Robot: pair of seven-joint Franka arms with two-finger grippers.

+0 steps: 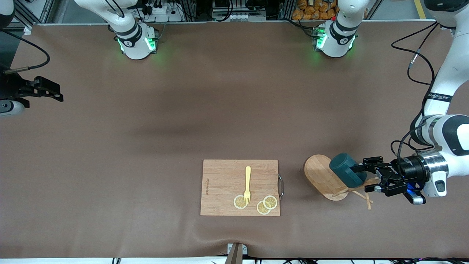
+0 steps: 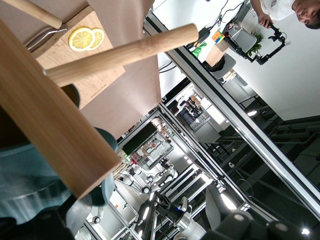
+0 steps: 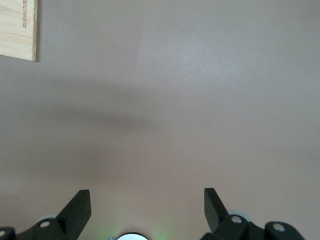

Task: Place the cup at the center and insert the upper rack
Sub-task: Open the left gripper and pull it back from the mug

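The upper rack [image 1: 322,176], a light wooden mug tree, stands upright near the left arm's end of the table, its oval base flat on the cloth and its thin pegs [image 1: 361,194] sticking out from the post. The dark teal cup [image 1: 346,169] hangs on an upper peg of the rack, above the base. My left gripper [image 1: 369,175] is level with the rack's post, fingers wide apart and open, one finger close to the cup. In the left wrist view the post [image 2: 50,125], a peg [image 2: 120,52] and the cup [image 2: 30,185] fill the near field. My right gripper [image 3: 146,200] waits open over bare cloth.
A rectangular wooden cutting board [image 1: 223,183] lies nearer the table's middle than the rack, carrying a yellow fork [image 1: 247,183] and lemon slices [image 1: 266,204], with a metal handle [image 1: 281,186] on the side facing the rack. The right gripper [image 1: 45,90] hovers at its arm's end of the table.
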